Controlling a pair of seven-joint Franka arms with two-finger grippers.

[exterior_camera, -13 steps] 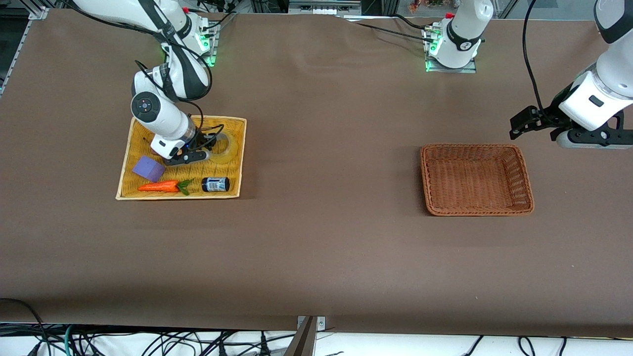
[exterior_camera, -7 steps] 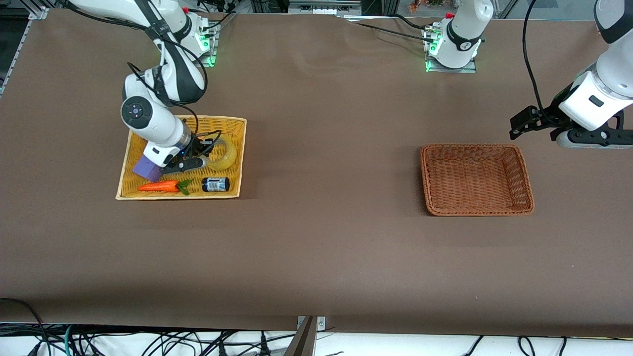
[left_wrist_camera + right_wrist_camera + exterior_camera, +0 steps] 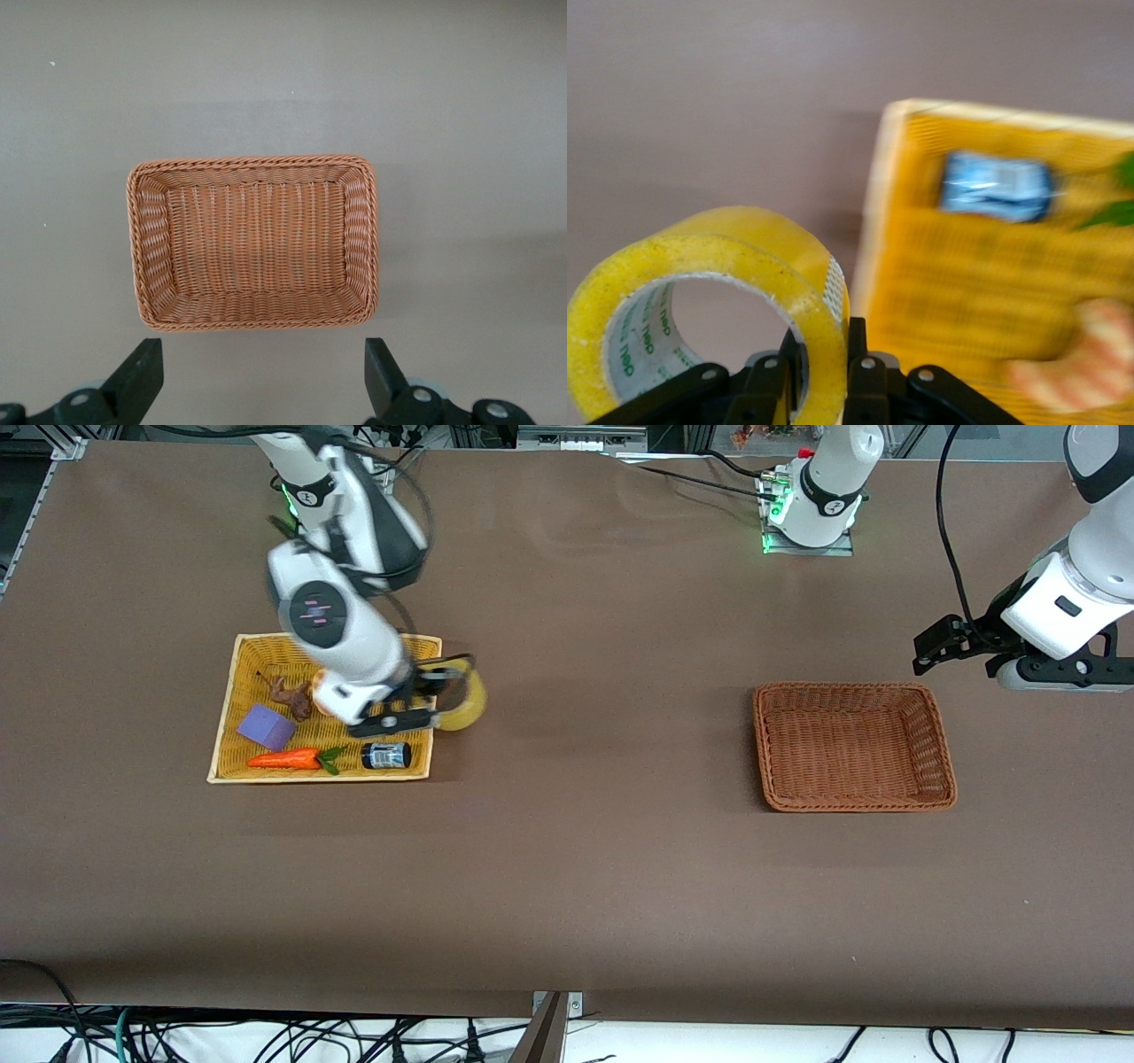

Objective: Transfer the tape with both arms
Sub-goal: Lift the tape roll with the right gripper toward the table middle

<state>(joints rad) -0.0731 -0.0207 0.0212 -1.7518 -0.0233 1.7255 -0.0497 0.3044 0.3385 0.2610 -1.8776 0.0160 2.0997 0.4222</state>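
Note:
My right gripper (image 3: pixel 440 698) is shut on the wall of the yellowish tape roll (image 3: pixel 464 701) and holds it in the air over the edge of the yellow tray (image 3: pixel 232 691) at its end toward the left arm. In the right wrist view the tape (image 3: pixel 700 274) stands up between the fingers (image 3: pixel 859 350), one inside the ring, one outside. My left gripper (image 3: pixel 930 646) hangs open and empty above the table beside the brown wicker basket (image 3: pixel 852 746). The left wrist view shows that basket (image 3: pixel 254 241) empty below the open fingers (image 3: pixel 140 376).
The yellow tray holds a purple block (image 3: pixel 265 727), a toy carrot (image 3: pixel 291 759), a small dark jar (image 3: pixel 385 755), a brown figure (image 3: pixel 291 695) and a striped round object (image 3: pixel 323 695). The brown table stretches wide between tray and basket.
My right gripper has lifted the tape out of the tray and swung it toward the left arm's end, past the tray's edge. The left arm has not moved.

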